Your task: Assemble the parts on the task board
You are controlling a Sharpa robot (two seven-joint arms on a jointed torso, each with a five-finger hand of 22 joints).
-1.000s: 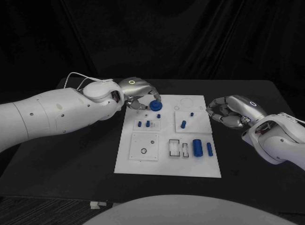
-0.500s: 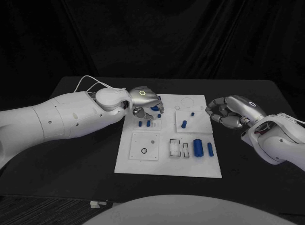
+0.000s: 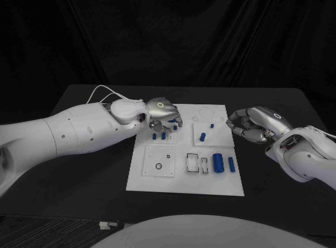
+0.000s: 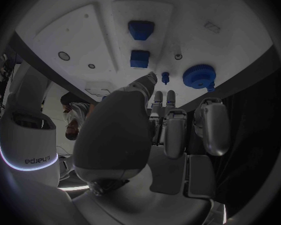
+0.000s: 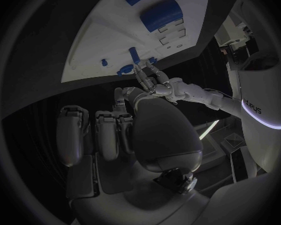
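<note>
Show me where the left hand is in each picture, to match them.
Head view: the left hand over the white board's far left part.
Left wrist view: the hand in the middle, fingers toward the board.
Right wrist view: the hand at the board's edge.
Shared landmark: the board.

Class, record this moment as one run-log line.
left hand: open, over task board, above blue gear | right hand: fingers curled, empty, beside board

White task board (image 3: 184, 178), blue parts (image 3: 218, 161) apparently seated
</note>
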